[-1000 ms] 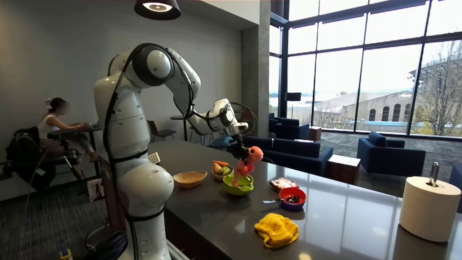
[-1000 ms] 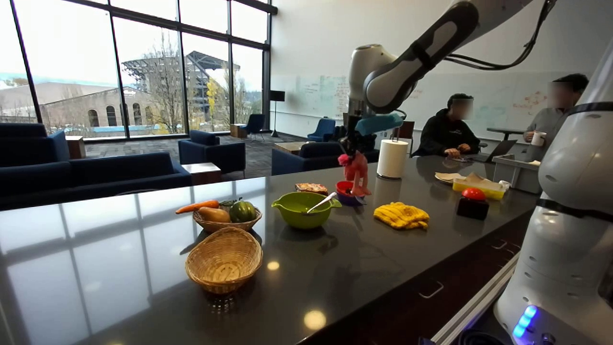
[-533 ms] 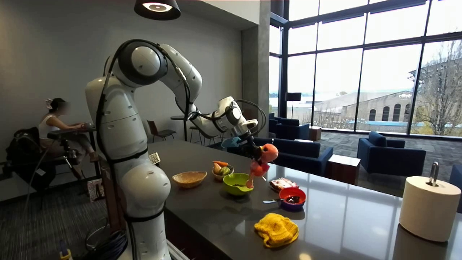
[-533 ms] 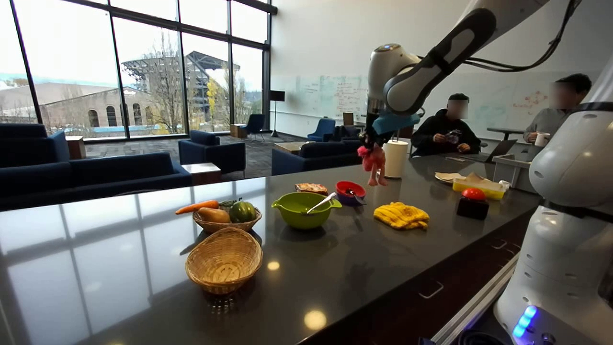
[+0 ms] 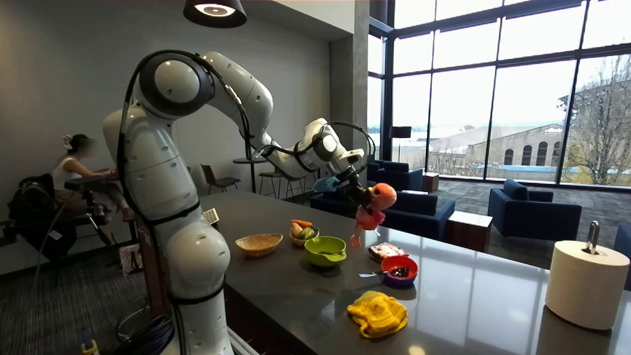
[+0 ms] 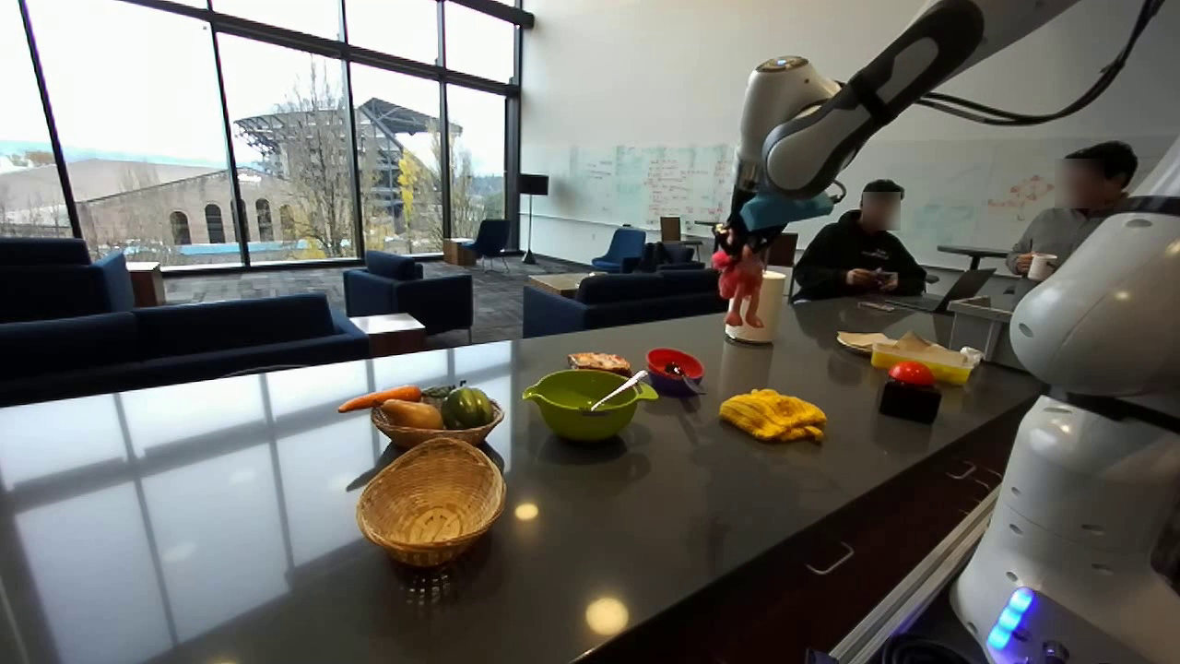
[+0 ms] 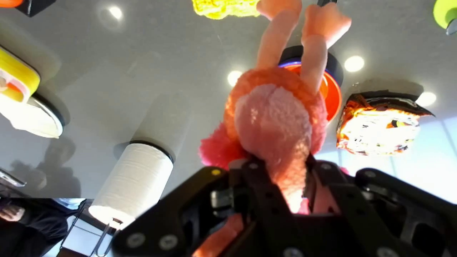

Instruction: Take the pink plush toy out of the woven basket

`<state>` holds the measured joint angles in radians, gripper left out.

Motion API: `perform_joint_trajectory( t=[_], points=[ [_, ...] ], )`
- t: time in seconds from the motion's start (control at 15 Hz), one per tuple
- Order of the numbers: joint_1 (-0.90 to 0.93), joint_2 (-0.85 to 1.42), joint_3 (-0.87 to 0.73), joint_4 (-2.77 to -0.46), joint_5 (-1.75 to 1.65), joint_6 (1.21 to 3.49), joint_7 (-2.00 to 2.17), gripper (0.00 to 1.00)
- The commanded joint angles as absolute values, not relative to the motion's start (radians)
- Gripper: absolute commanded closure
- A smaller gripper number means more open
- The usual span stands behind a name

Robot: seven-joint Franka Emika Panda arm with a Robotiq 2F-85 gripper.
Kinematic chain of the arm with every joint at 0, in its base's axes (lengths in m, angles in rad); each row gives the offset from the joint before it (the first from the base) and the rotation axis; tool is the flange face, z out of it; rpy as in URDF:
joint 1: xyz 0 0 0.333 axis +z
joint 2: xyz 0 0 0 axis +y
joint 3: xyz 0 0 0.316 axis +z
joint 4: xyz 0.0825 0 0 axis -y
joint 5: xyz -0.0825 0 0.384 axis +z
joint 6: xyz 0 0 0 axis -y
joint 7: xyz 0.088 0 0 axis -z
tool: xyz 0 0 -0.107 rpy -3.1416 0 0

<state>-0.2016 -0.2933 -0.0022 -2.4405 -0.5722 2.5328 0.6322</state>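
Note:
The pink plush toy hangs from my gripper in both exterior views (image 5: pixel 368 219) (image 6: pixel 740 284). It is well above the dark counter. In the wrist view, the toy's body (image 7: pixel 275 110) lies between the fingers and its legs hang beyond the tips. My gripper (image 7: pixel 282 164) is shut on the toy. The gripper also shows in an exterior view (image 5: pixel 365 195). The woven basket (image 6: pixel 433 527) stands on the counter with nothing in it. It also shows in an exterior view (image 5: pixel 259 249), far from the gripper.
A small basket of vegetables (image 6: pixel 466 406) stands behind the woven basket. A green bowl (image 6: pixel 587 422) holds a spoon. A red and purple bowl (image 5: pixel 400 282), a snack packet (image 5: pixel 387 251), a yellow cloth (image 6: pixel 772 415), a paper towel roll (image 5: pixel 586 286) and a red button (image 6: pixel 911 373) are on the counter.
My gripper has carried the toy away from the woven basket, past the green bowl toward the paper towel roll side, and slightly upward. The toy stays held. Objects on the counter have not moved.

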Motion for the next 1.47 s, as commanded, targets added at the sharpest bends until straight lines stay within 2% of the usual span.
perform_joint_trajectory(
  t=[0.0, 0.2, 1.0, 1.4],
  points=[
    [-0.214, -0.321, -0.042, -2.408, -0.471, 2.527, 0.533, 0.94],
    [-0.21, -0.312, -0.077, -2.363, -0.326, 2.507, 0.435, 0.94],
    [-0.274, -0.225, -0.116, -2.174, -0.315, 2.392, 0.379, 0.94],
    [-0.263, -0.155, -0.195, -2.096, -0.135, 2.329, 0.244, 0.94]
  ],
)
